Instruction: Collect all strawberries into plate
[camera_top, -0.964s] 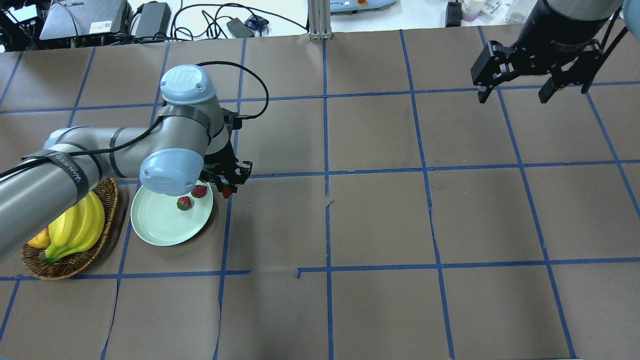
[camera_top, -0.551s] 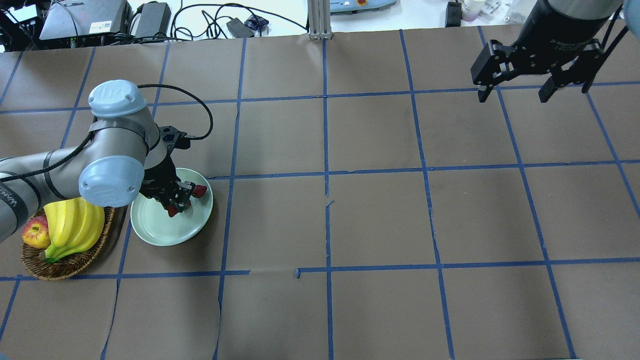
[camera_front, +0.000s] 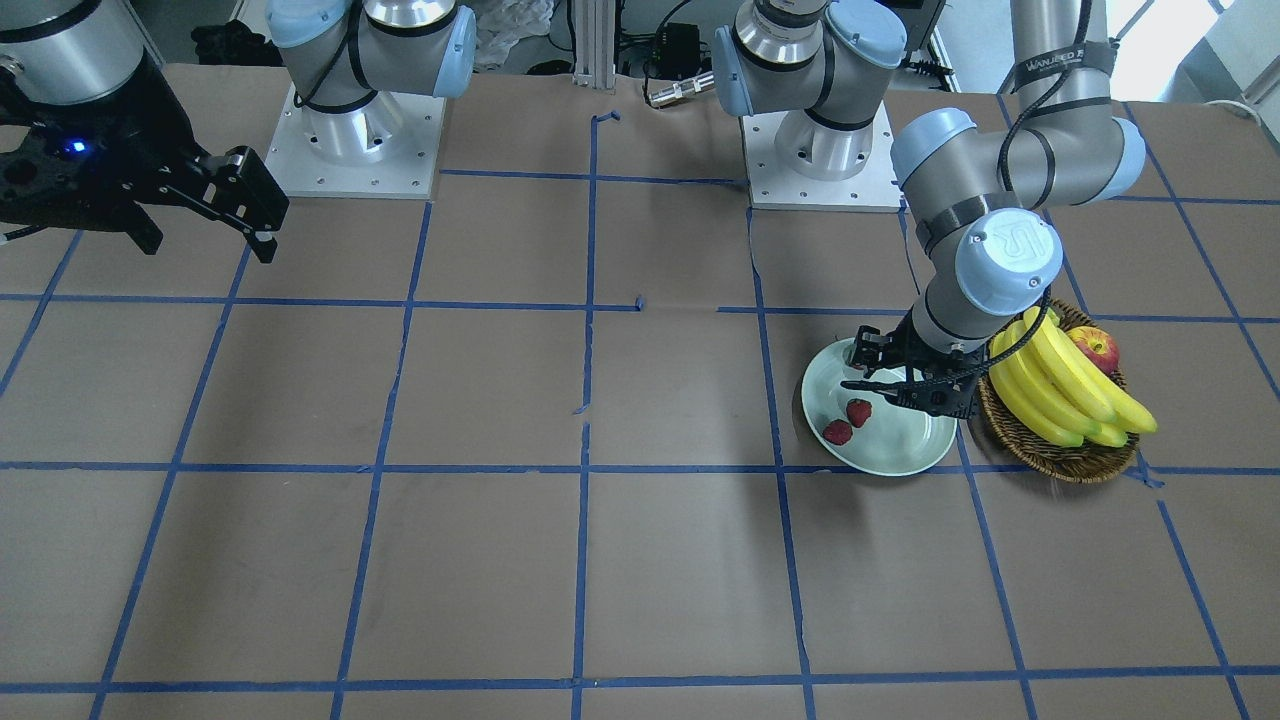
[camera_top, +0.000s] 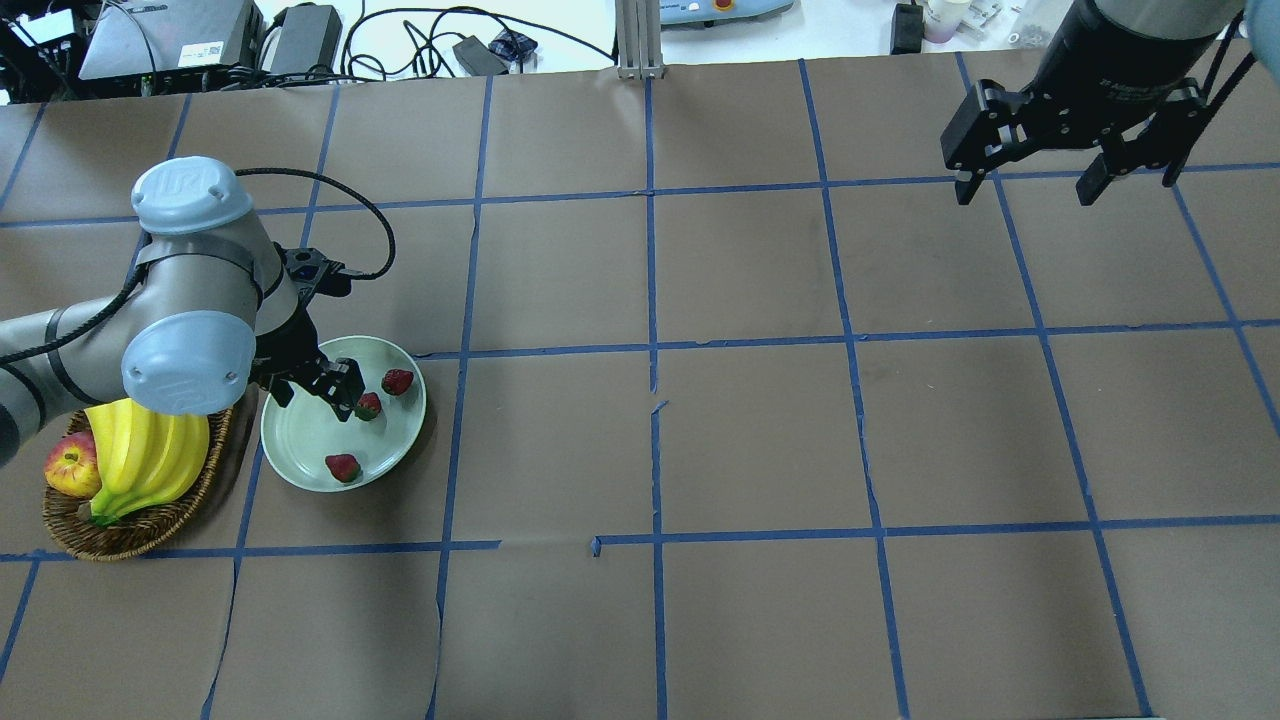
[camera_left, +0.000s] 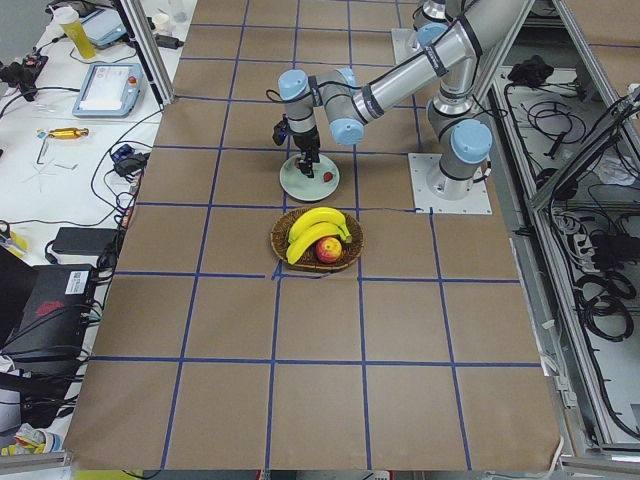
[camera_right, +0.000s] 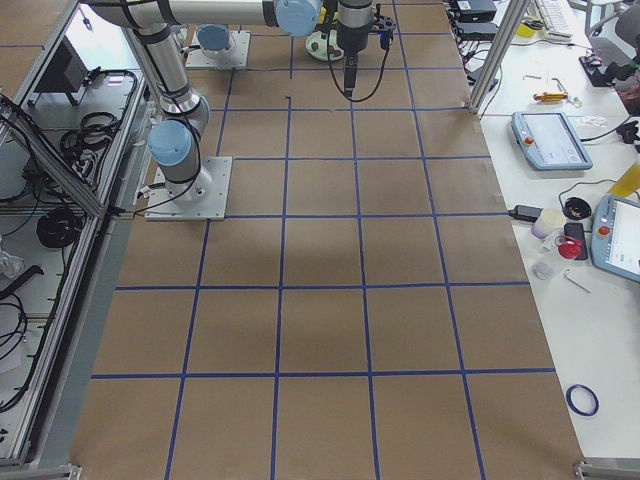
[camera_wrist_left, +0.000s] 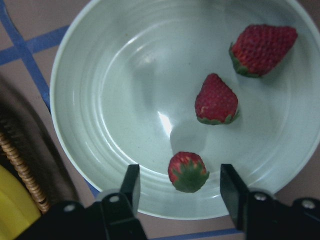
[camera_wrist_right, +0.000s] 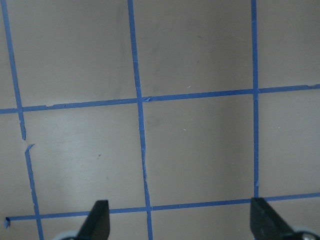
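All three strawberries are in the plate (camera_top: 305, 445) from what I can see: one (camera_top: 397, 381) by the far right rim, a second one (camera_top: 368, 405) just beside it toward the middle, and a third one (camera_top: 343, 467) on its own near the near rim. The plate sits on the left side of the table, and the brown paper with blue tape lines shows around it. My left gripper (camera_top: 314, 393) hangs over the plate's left half with its fingers spread wide and nothing between the pads. On the left wrist cam the near-rim berry shows in the gap between the two fingers, lying on the plate with its green cap facing the camera. Just left of the plate is the wicker basket (camera_top: 140, 530), its rim close to the plate's, holding the bananas (camera_top: 150, 450) and an apple (camera_top: 68, 465). The right gripper (camera_top: 1027, 190) is way over at the far right, well apart from everything, fingers wide apart too, and its wrist cam shows only bare paper and tape.
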